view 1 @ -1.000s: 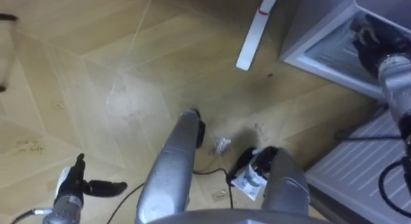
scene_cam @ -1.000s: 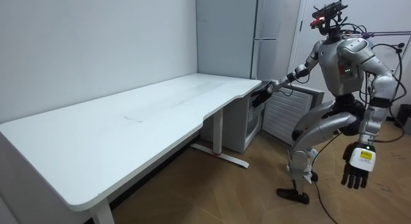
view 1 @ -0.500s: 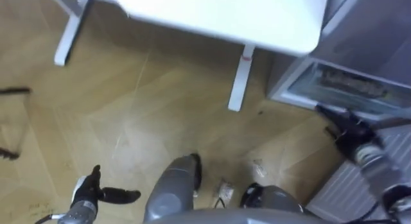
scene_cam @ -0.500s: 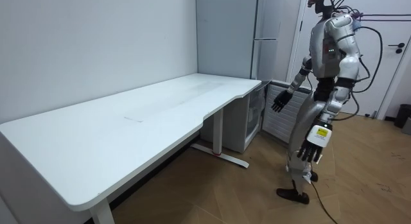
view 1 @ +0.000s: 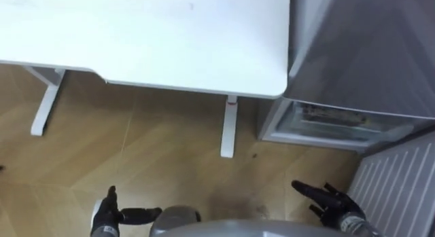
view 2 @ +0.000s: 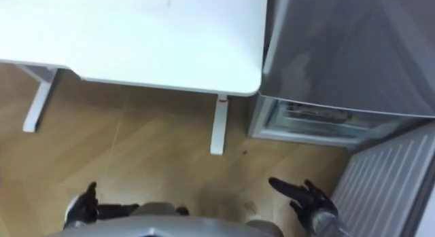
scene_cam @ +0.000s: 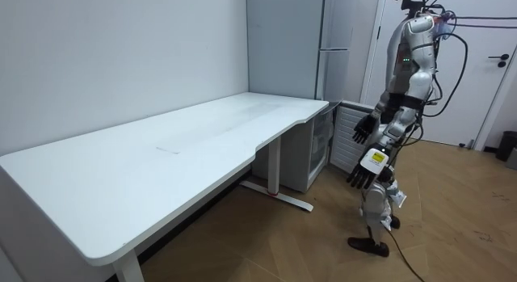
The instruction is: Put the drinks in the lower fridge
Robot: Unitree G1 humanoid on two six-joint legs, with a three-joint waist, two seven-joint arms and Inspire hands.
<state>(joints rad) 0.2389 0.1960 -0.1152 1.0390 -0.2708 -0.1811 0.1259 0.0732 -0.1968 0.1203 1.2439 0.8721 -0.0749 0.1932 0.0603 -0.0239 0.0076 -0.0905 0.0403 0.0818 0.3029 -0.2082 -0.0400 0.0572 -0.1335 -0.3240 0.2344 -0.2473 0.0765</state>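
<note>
Both your hands are empty, fingers spread loose. Left hand [view 1: 109, 213] is low at lower left over the floor [view 1: 163, 155], thumb out. Right hand [view 1: 332, 202] is at lower right, touching nothing, near the open lower fridge [view 1: 333, 121]. Dim shapes [view 1: 326, 115] sit on its shelf, can't tell if they're drinks. The ribbed door [view 1: 401, 176] stands open just right of the right hand. The desk [view 1: 170, 33] corner meets the fridge body [view 1: 367, 47], with the desk leg [view 1: 229, 128] beside the compartment. There's open floor between you and it. Both wrists are cut off at the bottom edge.

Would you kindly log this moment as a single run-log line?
stance: upright beside lower fridge | door: open | left hand: open, empty | right hand: open, empty
</note>
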